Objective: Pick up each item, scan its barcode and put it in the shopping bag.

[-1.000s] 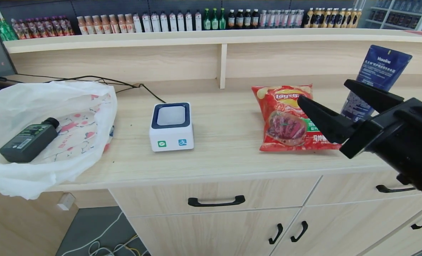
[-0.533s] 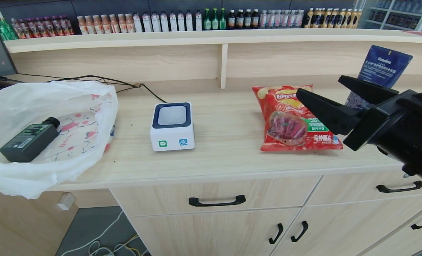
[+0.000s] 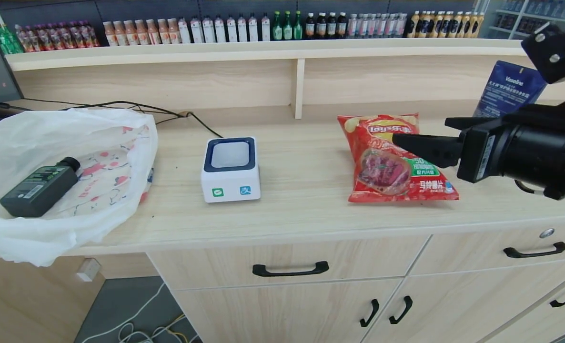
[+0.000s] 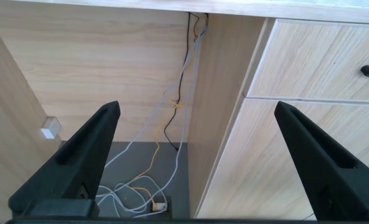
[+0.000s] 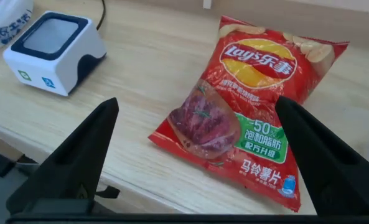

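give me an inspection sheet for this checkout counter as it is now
surface: light wood counter, scanner near the middle.
job's things: chip bag lies flat right of the scanner; blue pouch stands further back on the right; dark bottle lies in the open shopping bag at the left end.
clutter: nothing seen.
grippers: right gripper open, over the chip bag, holding nothing; left gripper open, low before the cabinet, empty.
cables: black cable runs along the counter's back toward the scanner; loose cables lie under the counter.
surroundings: bottles line the top shelf; drawers with black handles below.
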### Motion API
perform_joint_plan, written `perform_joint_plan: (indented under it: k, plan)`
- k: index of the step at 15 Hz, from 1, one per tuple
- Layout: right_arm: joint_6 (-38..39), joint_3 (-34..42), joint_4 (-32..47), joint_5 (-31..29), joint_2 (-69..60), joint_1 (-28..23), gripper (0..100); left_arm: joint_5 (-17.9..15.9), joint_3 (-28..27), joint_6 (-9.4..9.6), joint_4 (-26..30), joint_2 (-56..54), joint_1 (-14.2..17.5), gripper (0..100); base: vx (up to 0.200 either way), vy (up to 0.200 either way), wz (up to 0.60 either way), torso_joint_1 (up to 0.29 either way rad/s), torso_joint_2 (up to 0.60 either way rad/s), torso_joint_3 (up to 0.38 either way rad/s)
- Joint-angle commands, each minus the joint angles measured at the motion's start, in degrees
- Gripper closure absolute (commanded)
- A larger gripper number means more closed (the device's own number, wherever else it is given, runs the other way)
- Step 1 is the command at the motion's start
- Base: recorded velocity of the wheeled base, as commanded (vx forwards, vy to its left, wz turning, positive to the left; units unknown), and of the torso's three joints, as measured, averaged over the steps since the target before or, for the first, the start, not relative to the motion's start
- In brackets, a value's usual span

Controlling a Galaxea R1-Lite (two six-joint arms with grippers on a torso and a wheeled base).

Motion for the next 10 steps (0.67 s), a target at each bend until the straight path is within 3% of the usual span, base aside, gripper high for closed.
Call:
perform_joint_plan:
  k: [1,4,7,10]
  plan:
    - [0.9,-8.7,7.9,1.5,4.3,0.0,0,0.0,0.0,-0.02,0.0,0.0,0.0,0,0.000,0.000,0.00,0.000,0.00,0.000]
    - [2.2,-19.8,22.5,1.4,9.0,-2.3,0,0.0,0.0,-0.02,0.0,0.0,-0.1,0,0.000,0.000,0.00,0.000,0.00,0.000]
    - [8.1,-26.5,27.6,1.3,13.3,-2.7,0,0.0,0.0,-0.02,0.0,0.0,0.0,0,0.000,0.000,0.00,0.000,0.00,0.000]
    - [9.1,-28.4,30.8,-1.1,15.5,-2.8,0,0.0,0.0,-0.02,0.0,0.0,0.0,0,0.000,0.000,0.00,0.000,0.00,0.000]
